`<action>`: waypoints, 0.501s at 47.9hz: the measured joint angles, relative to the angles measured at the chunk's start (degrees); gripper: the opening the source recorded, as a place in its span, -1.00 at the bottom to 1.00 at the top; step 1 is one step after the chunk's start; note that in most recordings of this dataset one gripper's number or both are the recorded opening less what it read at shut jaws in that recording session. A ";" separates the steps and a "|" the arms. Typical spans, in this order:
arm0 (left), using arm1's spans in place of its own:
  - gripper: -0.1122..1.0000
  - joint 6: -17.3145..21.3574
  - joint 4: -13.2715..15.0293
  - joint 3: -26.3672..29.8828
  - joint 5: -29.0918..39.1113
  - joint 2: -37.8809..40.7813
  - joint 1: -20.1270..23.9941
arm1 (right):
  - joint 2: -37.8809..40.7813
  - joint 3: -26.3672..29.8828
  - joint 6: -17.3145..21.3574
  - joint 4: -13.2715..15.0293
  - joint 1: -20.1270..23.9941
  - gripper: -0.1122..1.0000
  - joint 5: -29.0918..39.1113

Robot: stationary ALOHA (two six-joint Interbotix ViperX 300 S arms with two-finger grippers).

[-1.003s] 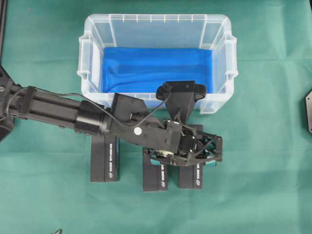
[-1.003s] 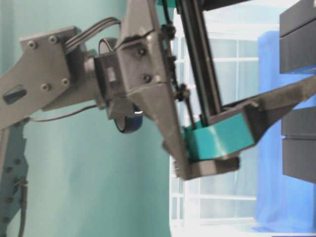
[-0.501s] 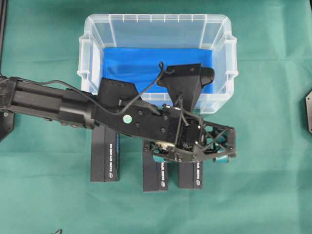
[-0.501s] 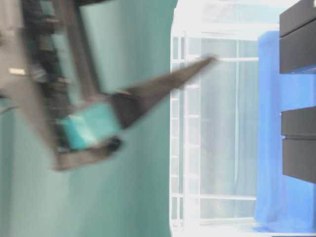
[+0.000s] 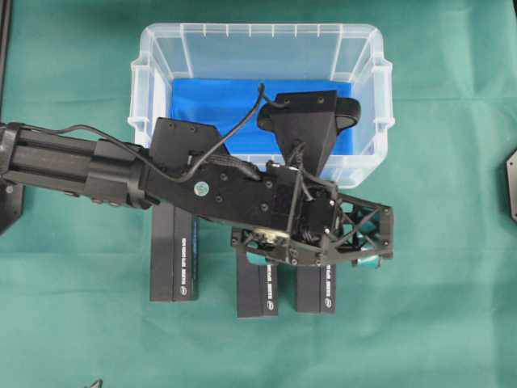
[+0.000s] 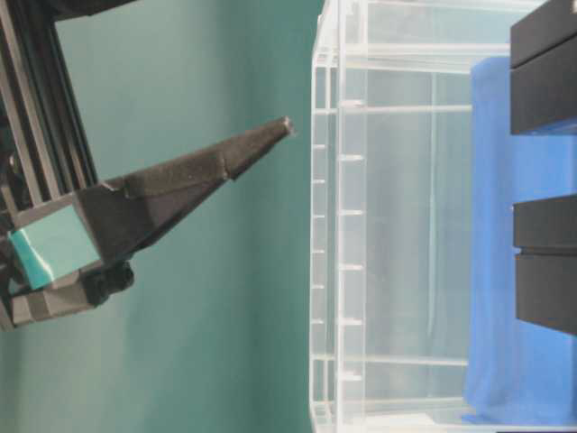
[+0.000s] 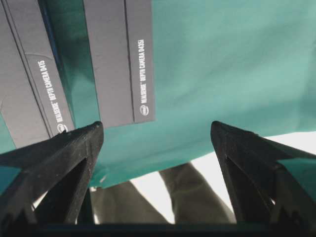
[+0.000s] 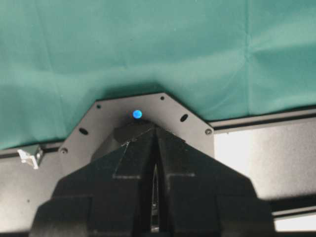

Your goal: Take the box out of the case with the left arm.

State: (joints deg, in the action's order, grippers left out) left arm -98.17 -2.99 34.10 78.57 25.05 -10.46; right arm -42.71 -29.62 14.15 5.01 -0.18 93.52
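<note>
Over boxes (image 5: 174,263), L fingers (image 7: 64,163) now higher, wide apart, empty.

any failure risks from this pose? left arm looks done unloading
1. The open left gripper hangs right over the three black boxes lying on the green cloth; a low move could knock one.
2. The wrist camera mount overlaps the case front wall in the overhead view; retracting low might snag the rim.

occluded: box tops (image 5: 257,283) under left arm (image 5: 121,174) | cropped: case (image 6: 334,271) (right edge)
</note>
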 measured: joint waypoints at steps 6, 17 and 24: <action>0.88 0.18 0.00 0.00 0.18 -0.09 0.00 | 0.00 0.00 0.00 0.00 -0.09 -0.80 0.00; 0.88 1.85 0.00 -4.66 0.62 -4.48 -0.09 | 0.00 0.00 0.00 -0.09 -0.09 -0.80 0.00; 0.88 1.67 0.00 -10.63 0.70 -9.14 -0.53 | 0.00 0.00 0.00 0.00 -0.09 -0.80 0.00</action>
State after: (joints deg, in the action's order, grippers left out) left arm -96.50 -2.99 23.47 79.28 15.91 -10.99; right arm -42.71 -29.62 14.15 5.01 -0.26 93.52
